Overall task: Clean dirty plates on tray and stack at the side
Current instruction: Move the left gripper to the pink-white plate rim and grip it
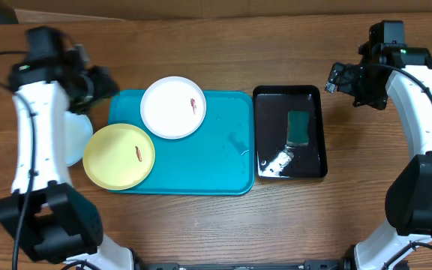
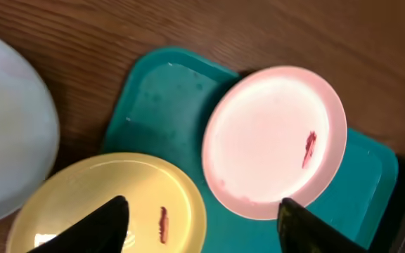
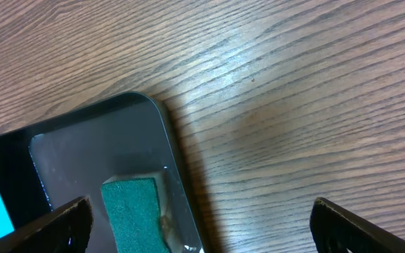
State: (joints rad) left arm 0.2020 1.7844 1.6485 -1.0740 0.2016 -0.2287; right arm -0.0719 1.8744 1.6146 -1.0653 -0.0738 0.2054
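The teal tray (image 1: pixel 201 161) lies left of centre. A white plate (image 1: pixel 172 107) with a reddish smear sits at the tray's back left. A pale yellow plate (image 1: pixel 118 155) with a smear overhangs its front left corner. A light aqua plate (image 1: pixel 75 139) lies on the table left of the tray, partly under my left arm. My left gripper (image 1: pixel 102 82) is open and empty above the tray's back left corner. The left wrist view shows the tray (image 2: pixel 164 105), the yellow plate (image 2: pixel 83 204), the white plate (image 2: pixel 269 140), the aqua plate (image 2: pixel 5 154) and the open jaws (image 2: pixel 204 219). My right gripper (image 1: pixel 339 77) is open and empty.
A glossy black tray (image 1: pixel 315 161) with a green sponge (image 1: pixel 299 127) stands right of the teal tray. The right wrist view shows its corner (image 3: pixel 83 133), the sponge (image 3: pixel 136 214) and the open jaws (image 3: pixel 202 214) over its right rim and the wooden table.
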